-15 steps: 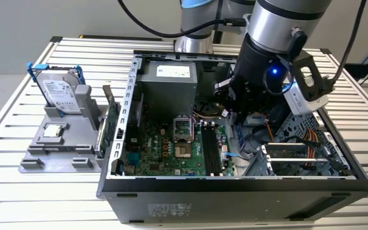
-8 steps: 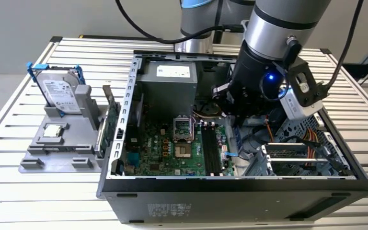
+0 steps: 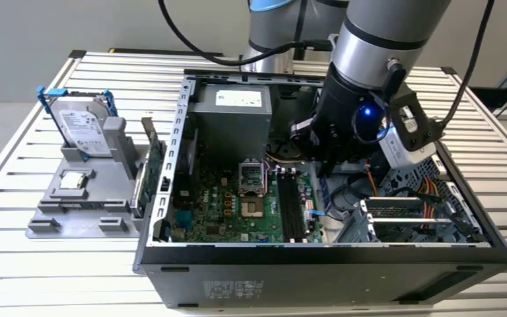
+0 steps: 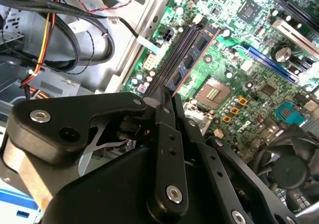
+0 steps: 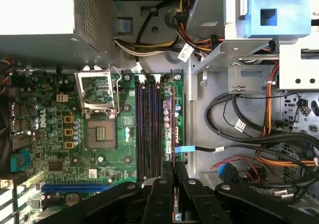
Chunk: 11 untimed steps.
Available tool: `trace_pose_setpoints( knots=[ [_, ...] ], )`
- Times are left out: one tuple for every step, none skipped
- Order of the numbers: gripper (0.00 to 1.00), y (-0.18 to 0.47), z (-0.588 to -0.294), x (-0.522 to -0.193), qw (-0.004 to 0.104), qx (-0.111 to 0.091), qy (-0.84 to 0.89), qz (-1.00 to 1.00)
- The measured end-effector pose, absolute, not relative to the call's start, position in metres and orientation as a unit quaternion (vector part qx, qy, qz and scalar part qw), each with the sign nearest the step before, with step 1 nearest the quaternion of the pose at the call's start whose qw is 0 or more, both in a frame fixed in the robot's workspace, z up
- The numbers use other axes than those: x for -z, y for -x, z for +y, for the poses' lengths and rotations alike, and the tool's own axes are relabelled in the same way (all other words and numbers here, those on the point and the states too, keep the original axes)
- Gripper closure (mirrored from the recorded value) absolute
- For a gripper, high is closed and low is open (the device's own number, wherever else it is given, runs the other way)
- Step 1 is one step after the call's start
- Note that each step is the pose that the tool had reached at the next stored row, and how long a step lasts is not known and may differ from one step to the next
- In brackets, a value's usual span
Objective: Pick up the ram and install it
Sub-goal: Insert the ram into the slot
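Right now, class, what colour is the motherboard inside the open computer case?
Green, dotted with small components. The motherboard shows best in the first wrist view, inside the computer case.

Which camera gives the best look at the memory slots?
The first wrist view: the memory slots run lengthwise, unobstructed. The second wrist view shows them slanted, partly behind the tool. The exterior view shows them small.

A: Where's the exterior view looking from?
B: High up, in front of the open computer case (image 3: pixel 324 251), looking down. It's seeing part of the table (image 3: pixel 60 277).
A: And the wrist cams?
B: Both are riding close above the motherboard (image 5: pixel 60 149), looking past the gripper (image 5: pixel 174 184). They're sharing the memory slots (image 4: pixel 184 50) w/ the exterior view.
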State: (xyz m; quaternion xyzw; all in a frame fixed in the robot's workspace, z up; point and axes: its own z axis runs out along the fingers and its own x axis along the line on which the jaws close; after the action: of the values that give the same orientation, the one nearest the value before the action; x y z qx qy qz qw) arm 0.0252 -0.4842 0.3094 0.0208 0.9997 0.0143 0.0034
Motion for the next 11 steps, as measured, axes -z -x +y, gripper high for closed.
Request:
trace_pose_setpoints(
  knots=[
    [1.0, -0.025, -0.483, -0.308, 0.003, -0.014, -0.021, 1.0],
    [1.0, -0.025, -0.483, -0.307, 0.003, -0.014, -0.021, 1.0],
    [1.0, -0.025, -0.482, -0.306, 0.003, -0.014, -0.021, 1.0],
    [1.0, -0.024, -0.482, -0.305, 0.003, -0.014, -0.021, 1.0],
    [1.0, -0.024, -0.481, -0.303, 0.003, -0.014, -0.021, 1.0],
    [1.0, -0.023, -0.481, -0.302, 0.003, -0.014, -0.021, 1.0],
    [1.0, -0.023, -0.481, -0.3, 0.003, -0.014, -0.021, 1.0],
    [1.0, -0.022, -0.48, -0.298, 0.003, -0.014, -0.021, 1.0],
    [1.0, -0.021, -0.48, -0.297, 0.003, -0.014, -0.021, 1.0],
    [1.0, -0.02, -0.48, -0.295, 0.004, -0.014, -0.021, 1.0],
    [1.0, -0.02, -0.48, -0.293, 0.004, -0.014, -0.021, 1.0]
  ],
)
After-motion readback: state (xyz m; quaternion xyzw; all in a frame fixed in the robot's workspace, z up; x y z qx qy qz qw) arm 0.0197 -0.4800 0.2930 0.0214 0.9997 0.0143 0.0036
